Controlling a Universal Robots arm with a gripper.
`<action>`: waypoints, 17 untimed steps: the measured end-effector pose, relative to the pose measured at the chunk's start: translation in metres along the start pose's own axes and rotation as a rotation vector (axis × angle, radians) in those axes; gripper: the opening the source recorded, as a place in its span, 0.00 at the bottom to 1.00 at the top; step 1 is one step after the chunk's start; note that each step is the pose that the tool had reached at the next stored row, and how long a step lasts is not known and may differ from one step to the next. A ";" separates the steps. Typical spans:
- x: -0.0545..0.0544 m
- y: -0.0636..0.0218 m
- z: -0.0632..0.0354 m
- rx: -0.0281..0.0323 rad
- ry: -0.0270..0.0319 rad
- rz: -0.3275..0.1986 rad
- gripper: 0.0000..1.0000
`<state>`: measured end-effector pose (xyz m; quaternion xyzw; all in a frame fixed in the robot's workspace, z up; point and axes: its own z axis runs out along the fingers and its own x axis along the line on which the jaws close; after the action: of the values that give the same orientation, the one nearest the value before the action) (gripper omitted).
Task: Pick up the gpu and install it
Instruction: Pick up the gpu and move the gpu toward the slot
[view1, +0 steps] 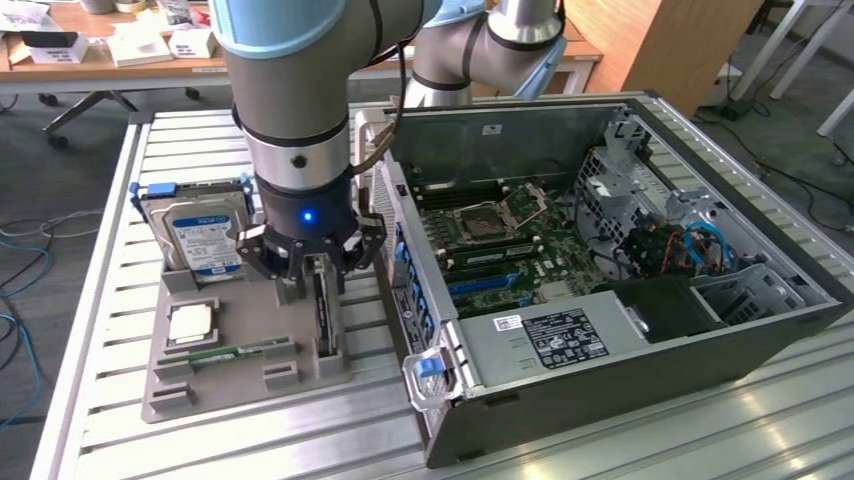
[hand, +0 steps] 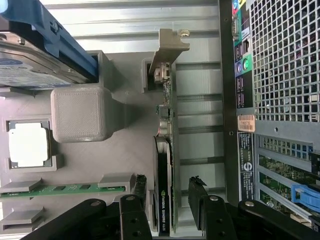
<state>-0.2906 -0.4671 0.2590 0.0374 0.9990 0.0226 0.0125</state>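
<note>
the gpu (view1: 324, 322) is seen standing on its long edge in a slot of the grey holder tray (view1: 240, 385), on the side of the tray nearest the open computer case (view1: 627, 385). in the wrist view its silver end bracket (hand: 169, 47) is pointed away from the gripper, and the black cooler face is turned toward the tray's other parts.

the gripper (view1: 311, 285) is placed directly over the card, with its jaws spread wide. one finger (hand: 138, 189) is set on each side of the gpu (hand: 163, 192), and a gap is seen between each finger and the card, so nothing is gripped and nothing is held.

the hard drive (view1: 200, 235), the cpu (view1: 191, 320) and the memory stick (view1: 227, 352) are left in their own places on the tray.

the task is judged to be at its beginning: the approach and the alignment over the card are done. the grip is not yet made, the card is not lifted out of its slot, and no card is seen seated on the motherboard (view1: 501, 240) inside the case, so the whole installation is left to be done.
</note>
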 end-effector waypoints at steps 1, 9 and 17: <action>0.000 0.0000 0.0000 0.0001 0.0000 0.000 0.47; 0.000 0.0000 0.0114 0.0000 0.0000 0.001 0.47; 0.001 0.0022 0.0146 0.0003 -0.0010 0.018 0.47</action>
<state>-0.2909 -0.4642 0.2445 0.0464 0.9986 0.0225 0.0127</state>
